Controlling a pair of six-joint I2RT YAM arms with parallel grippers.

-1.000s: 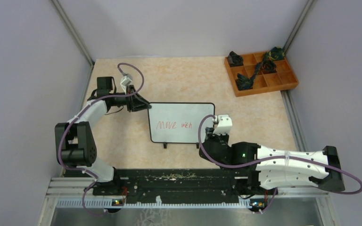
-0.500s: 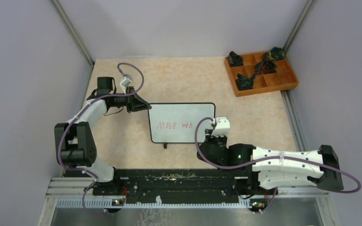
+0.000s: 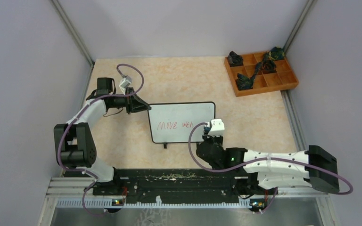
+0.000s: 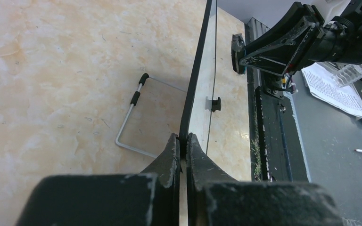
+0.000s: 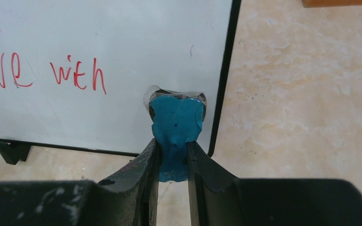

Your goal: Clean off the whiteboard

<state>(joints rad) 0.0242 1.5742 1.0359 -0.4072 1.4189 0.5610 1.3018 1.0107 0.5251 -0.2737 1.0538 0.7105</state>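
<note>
The whiteboard (image 3: 181, 122) stands on the table, white with a thin black frame and red writing "Move with". My left gripper (image 3: 143, 107) is shut on its left edge; the left wrist view shows the jaws pinching the black frame (image 4: 193, 89). My right gripper (image 3: 209, 134) is shut on a blue eraser (image 5: 176, 134), whose front end lies over the board's lower right corner, just right of the red word "with" (image 5: 78, 75). The board's face also shows in the right wrist view (image 5: 103, 52).
An orange compartment tray (image 3: 290, 82) with dark cloths sits at the back right. A wire stand (image 4: 132, 117) lies behind the board. The black rail (image 3: 179, 181) runs along the near edge. Grey walls enclose the table.
My right arm has moved left and forward, bringing the blue eraser from beside the board's right edge onto its lower right corner. The left gripper has kept its hold.
</note>
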